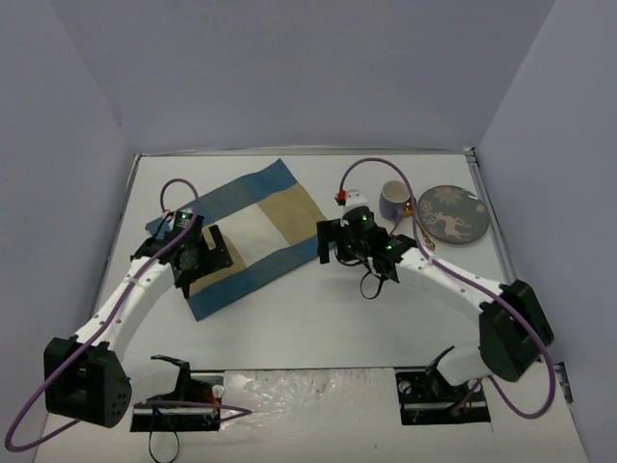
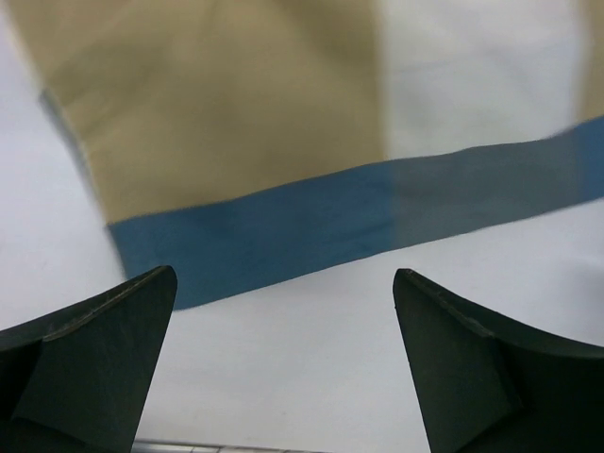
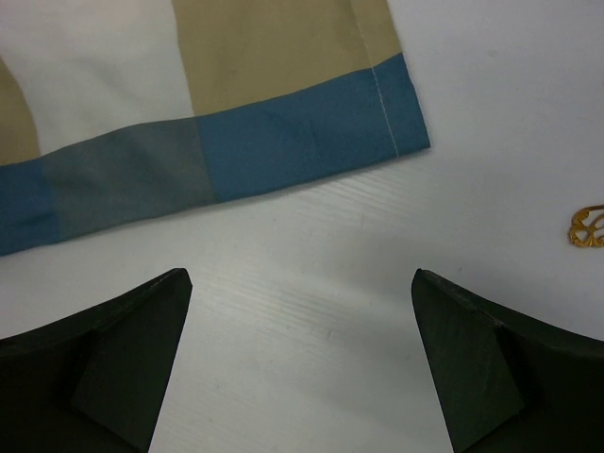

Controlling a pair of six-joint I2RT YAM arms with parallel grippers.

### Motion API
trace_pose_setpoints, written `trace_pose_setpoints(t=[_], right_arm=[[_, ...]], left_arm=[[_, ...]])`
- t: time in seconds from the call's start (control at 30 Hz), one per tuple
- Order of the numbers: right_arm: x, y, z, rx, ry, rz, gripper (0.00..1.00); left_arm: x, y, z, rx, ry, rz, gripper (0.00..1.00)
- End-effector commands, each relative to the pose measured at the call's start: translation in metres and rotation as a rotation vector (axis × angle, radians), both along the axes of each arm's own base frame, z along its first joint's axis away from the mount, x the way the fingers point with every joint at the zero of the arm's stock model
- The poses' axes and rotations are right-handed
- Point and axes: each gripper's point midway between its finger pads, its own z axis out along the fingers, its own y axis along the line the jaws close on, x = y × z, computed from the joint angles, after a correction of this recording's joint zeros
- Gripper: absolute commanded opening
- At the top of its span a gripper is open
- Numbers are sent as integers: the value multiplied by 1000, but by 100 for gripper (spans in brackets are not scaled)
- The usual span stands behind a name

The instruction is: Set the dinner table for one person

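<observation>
Empty left gripper (image 2: 285, 283), jaws wide apart, above table (image 2: 528, 255) just off placemat (image 2: 236, 113) blue border, right gripper (image 3: 302, 278) equally spread, empty, beside placemat's right corner

Soft, even light from above fills the top view: the large flat white matte tabletop (image 1: 308, 309) reads evenly bright, and shadows on it are faint. In the left wrist view the blue-and-tan striped cloth placemat (image 2: 283, 226) is blurred, but the black two-finger left gripper (image 2: 283, 302) is sharp. The right wrist view is sharper, with the hem stitching crisp.
</observation>
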Motion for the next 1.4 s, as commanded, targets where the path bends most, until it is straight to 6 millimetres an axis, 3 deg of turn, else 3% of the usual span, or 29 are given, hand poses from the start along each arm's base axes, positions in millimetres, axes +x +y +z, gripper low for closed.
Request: trace_pose_setpoints(t=[0.0, 0.2, 0.47, 0.7, 0.93, 1.0, 1.07, 1.27, 1.37], right_arm=[[55, 11, 18, -24, -132, -112, 100], [91, 9, -10, -82, -110, -190, 96], [116, 2, -45, -71, -44, -228, 92], [126, 0, -73, -72, 4, -239, 91], [120, -4, -93, -97, 40, -247, 88], [116, -3, -100, -96, 55, -242, 85], [113, -2, -105, -91, 72, -236, 76], [104, -3, -110, -84, 96, -241, 61], [102, -4, -110, -88, 98, -237, 47]], left_arm=[[-29, 31, -30, -18, 52, 174, 97], [-53, 52, -63, -9, 122, 278, 96], [-68, 48, -96, -37, 206, 295, 92], [-79, 42, -113, -76, 242, 315, 88], [-82, 41, -120, -77, 255, 319, 80], [-82, 42, -122, -74, 254, 320, 77], [-82, 42, -123, -72, 257, 320, 71], [-84, 42, -126, -72, 265, 321, 48], [-86, 42, -129, -71, 276, 321, 35]])
